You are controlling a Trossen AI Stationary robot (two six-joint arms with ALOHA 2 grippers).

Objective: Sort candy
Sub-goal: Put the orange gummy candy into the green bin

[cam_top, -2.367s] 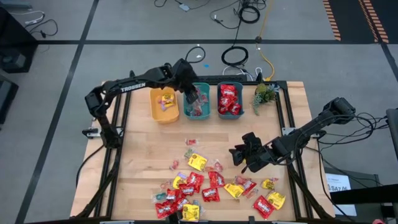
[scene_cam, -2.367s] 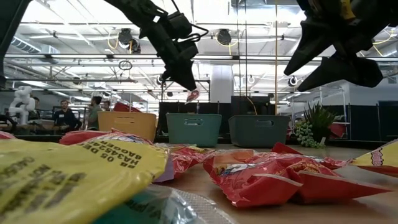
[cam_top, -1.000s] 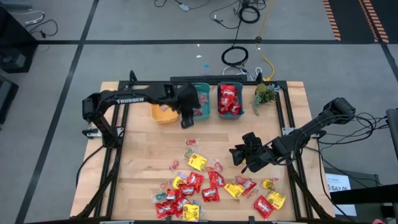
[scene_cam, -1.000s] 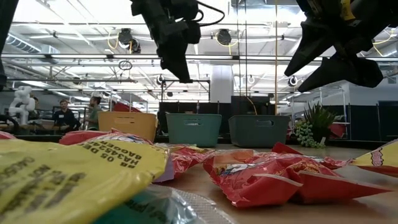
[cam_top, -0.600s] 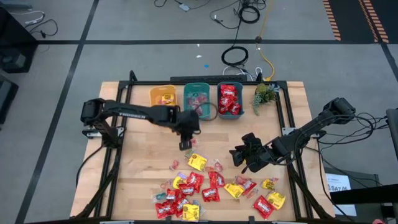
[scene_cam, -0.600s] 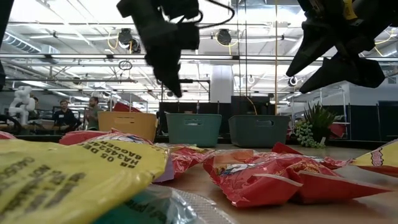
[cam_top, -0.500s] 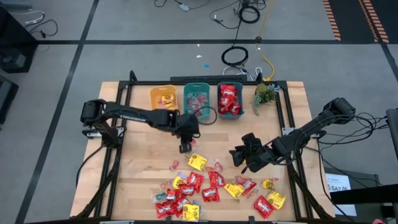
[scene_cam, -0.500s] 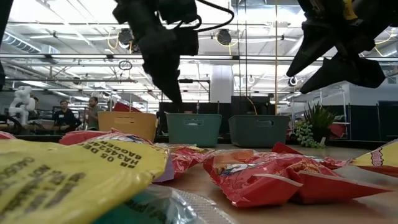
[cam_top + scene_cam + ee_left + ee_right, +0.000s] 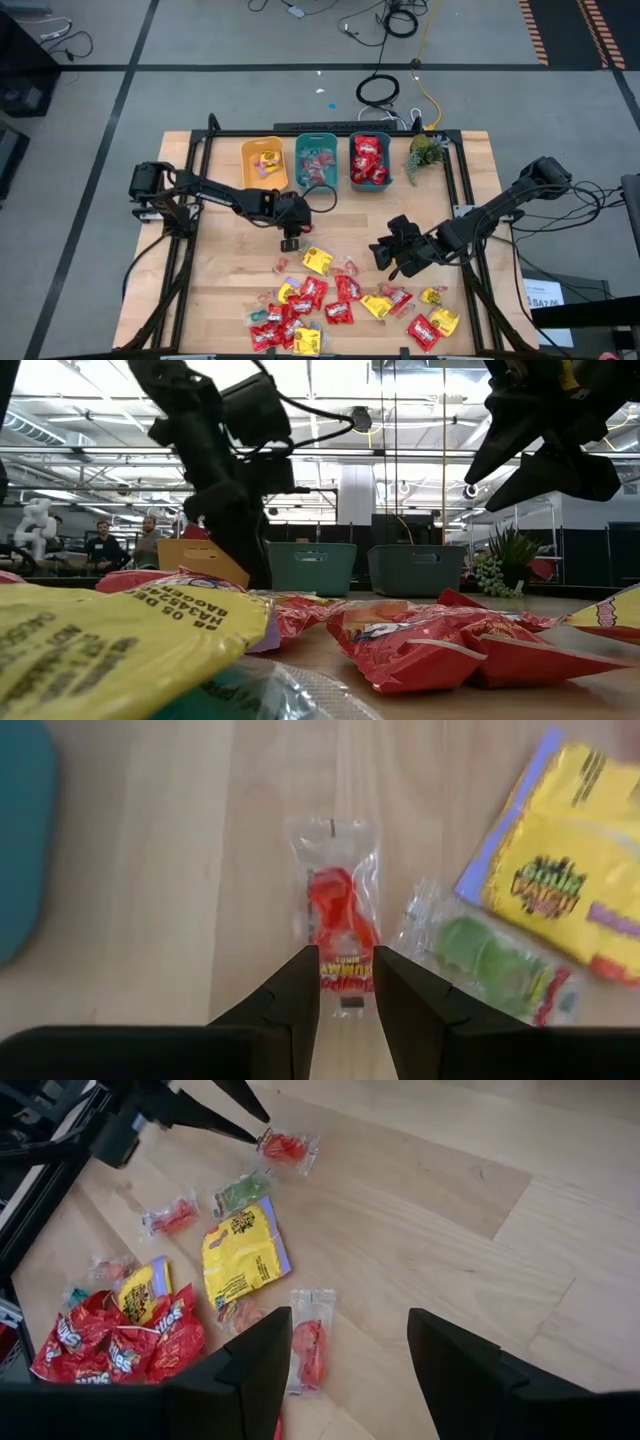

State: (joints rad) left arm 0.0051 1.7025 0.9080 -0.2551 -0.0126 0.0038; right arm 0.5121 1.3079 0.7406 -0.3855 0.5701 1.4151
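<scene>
A clear-wrapped red candy [image 9: 335,910] lies flat on the wood table, beside a green one [image 9: 480,955] and a yellow packet [image 9: 565,880]. My left gripper [image 9: 346,980] is low over it, open by a narrow gap, its fingertips at the wrapper's end [image 9: 285,1148]; I cannot tell whether they touch it. In the high view the left gripper [image 9: 291,243] is at mid-table. My right gripper [image 9: 350,1370] hovers part open above bare wood near another clear red candy [image 9: 308,1340], right of centre [image 9: 400,250]. Red and yellow packets [image 9: 330,300] lie heaped near the front edge.
Three bins stand in a row at the far edge: a yellow one [image 9: 264,165], a teal one [image 9: 316,163] with small pieces, and a teal one [image 9: 369,160] with red packets. A small green plant [image 9: 425,150] is to their right. Bare wood lies left of the heap.
My left gripper has swung from over the middle bin toward the table's near edge and sunk low to the loose candies at mid-table, its finger gap unchanged. The candies lie as before.
</scene>
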